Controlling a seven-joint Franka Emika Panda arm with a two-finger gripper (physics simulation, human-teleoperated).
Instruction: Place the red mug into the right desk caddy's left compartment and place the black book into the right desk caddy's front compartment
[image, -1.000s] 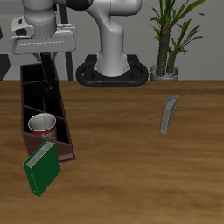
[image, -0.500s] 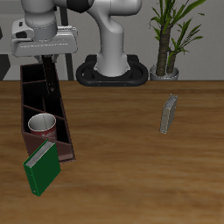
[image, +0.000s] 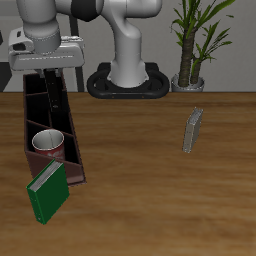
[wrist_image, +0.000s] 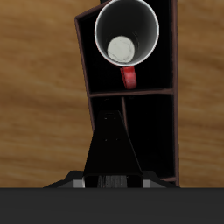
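the gripper (image: 50, 82) hangs over the caddy (image: 76, 150), jaws clamped on the black book (wrist_image: 111, 150); the red mug (image: 46, 144) sits inside the caddy, green book (image: 47, 191) at its 6 o'clock.

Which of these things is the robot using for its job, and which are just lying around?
For the job:
the red mug, sitting in the right desk caddy
the black book, held in the gripper over the caddy

Just lying about:
the green book
the thin grey book
the potted plant
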